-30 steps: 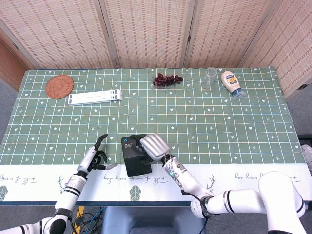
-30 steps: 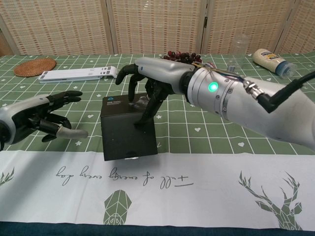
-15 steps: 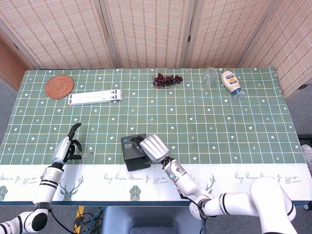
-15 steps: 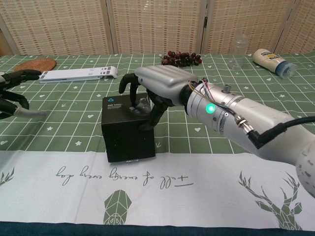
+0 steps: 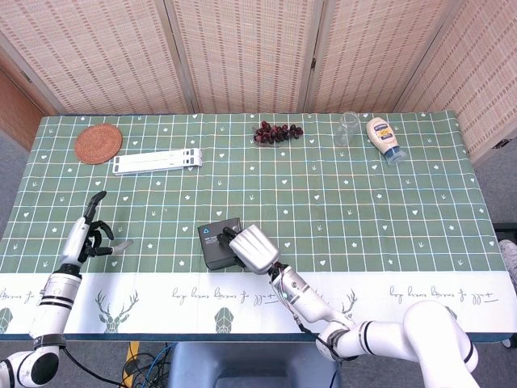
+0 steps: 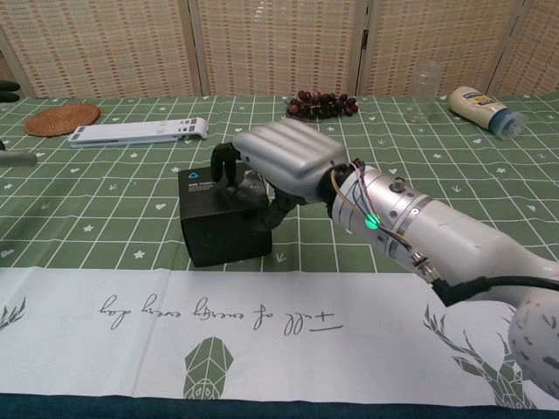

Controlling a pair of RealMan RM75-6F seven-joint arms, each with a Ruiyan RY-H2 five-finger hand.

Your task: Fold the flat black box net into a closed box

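Note:
The black box (image 5: 214, 246) stands closed near the front edge of the table, its labelled top (image 6: 199, 185) facing up. My right hand (image 5: 252, 248) lies over the box's right half. Its fingers (image 6: 229, 166) curl down onto the lid, and the thumb presses the box's right side, so the hand grips the box. My left hand (image 5: 89, 237) hovers far to the left of the box, fingers spread and holding nothing. The chest view shows only the left hand's fingertips (image 6: 12, 158), at the left border.
Along the far side are a woven coaster (image 5: 98, 143), a white folding stand (image 5: 157, 161), a bunch of dark grapes (image 5: 277, 132), a clear glass (image 5: 348, 128) and a mayonnaise bottle (image 5: 384, 139). The green tablecloth (image 5: 363, 210) ends in a white printed band at the front.
My left hand has pulled away leftward from the box. The right hand has settled lower over the lid, and the box has shifted slightly away from the front edge.

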